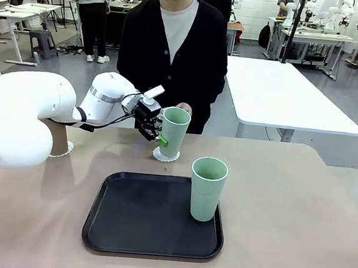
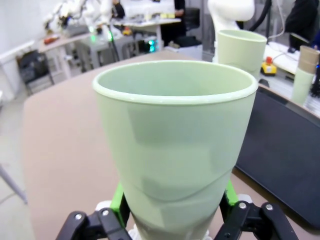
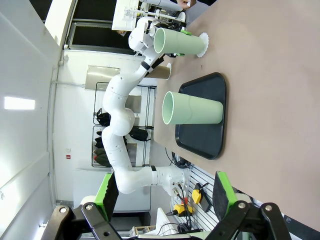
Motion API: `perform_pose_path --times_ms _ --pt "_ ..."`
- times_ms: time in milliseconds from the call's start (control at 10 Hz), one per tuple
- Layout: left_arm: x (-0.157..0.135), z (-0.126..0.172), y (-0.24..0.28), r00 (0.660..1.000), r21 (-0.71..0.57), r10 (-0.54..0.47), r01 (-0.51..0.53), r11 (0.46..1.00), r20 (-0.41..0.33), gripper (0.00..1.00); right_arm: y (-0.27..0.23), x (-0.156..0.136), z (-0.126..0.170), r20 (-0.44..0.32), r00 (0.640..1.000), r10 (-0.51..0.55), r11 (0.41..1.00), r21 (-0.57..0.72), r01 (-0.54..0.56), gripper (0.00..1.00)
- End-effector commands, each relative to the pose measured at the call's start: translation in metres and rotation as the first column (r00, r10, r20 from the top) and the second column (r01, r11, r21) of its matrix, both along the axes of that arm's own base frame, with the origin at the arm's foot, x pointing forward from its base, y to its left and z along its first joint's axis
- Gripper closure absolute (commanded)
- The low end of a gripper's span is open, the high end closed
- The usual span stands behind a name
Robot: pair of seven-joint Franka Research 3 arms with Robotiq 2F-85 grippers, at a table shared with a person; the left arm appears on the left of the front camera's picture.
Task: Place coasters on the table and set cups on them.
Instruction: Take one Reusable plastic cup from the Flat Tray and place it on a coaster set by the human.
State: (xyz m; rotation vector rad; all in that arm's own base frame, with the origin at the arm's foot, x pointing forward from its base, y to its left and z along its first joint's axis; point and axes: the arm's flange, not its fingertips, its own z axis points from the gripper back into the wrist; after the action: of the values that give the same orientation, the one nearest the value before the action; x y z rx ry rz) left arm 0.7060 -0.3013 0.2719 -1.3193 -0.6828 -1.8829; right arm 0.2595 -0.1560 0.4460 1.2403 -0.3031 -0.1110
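A pale mint green cup [image 1: 175, 129] stands upright on a white scalloped coaster [image 1: 166, 155] at the far middle of the beige table [image 1: 298, 201]. My left gripper [image 1: 161, 139] is shut on its lower part. In the left wrist view that cup [image 2: 175, 130] sits between both green pads [image 2: 118, 200]. The second mint cup [image 1: 207, 188] stands on the black tray [image 1: 140, 218]. A tan-brown cup [image 1: 59, 140] on a coaster [image 1: 70, 148] is mostly hidden behind my left arm. My right gripper [image 3: 165, 189] hangs open and holds nothing, far from both mint cups [image 3: 192, 107].
A person in a black cardigan stands at the far edge, one hand [image 1: 184, 107] just behind the held cup. A white rectangular table [image 1: 283, 93] stands beyond on the right. The beige tabletop to the right of the tray is bare.
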Motion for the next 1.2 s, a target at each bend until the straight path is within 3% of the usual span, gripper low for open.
perform_pose_path --times_ms 0,500,600,700,1100 --pt "0.0484 0.0050 -0.0113 1.000 0.029 -0.012 0.012 1.000 -0.010 0.16 0.0002 0.0027 0.0011 0.027 1.000 0.000 1.000 0.023 0.000 0.00" --pt "0.0501 0.0023 -0.0103 1.000 0.037 -0.005 0.005 0.999 0.004 0.16 0.0002 0.0027 0.0011 0.027 1.000 0.000 1.000 0.023 0.000 0.00" --pt "0.0498 0.0026 -0.0099 1.000 0.041 -0.005 0.004 0.999 0.010 0.13 0.0002 0.0027 0.0011 0.027 1.000 0.000 1.000 0.023 0.000 0.00" --pt "0.0490 0.0025 -0.0098 1.000 0.049 -0.005 0.004 0.999 0.016 0.00 0.0002 0.0027 0.0011 0.027 1.000 0.000 1.000 0.023 0.000 0.00" --pt "0.0444 0.0038 -0.0077 0.998 0.087 0.013 -0.018 0.996 0.055 0.00 0.0002 0.0027 0.0011 0.027 1.000 0.000 1.000 0.023 0.000 0.00"
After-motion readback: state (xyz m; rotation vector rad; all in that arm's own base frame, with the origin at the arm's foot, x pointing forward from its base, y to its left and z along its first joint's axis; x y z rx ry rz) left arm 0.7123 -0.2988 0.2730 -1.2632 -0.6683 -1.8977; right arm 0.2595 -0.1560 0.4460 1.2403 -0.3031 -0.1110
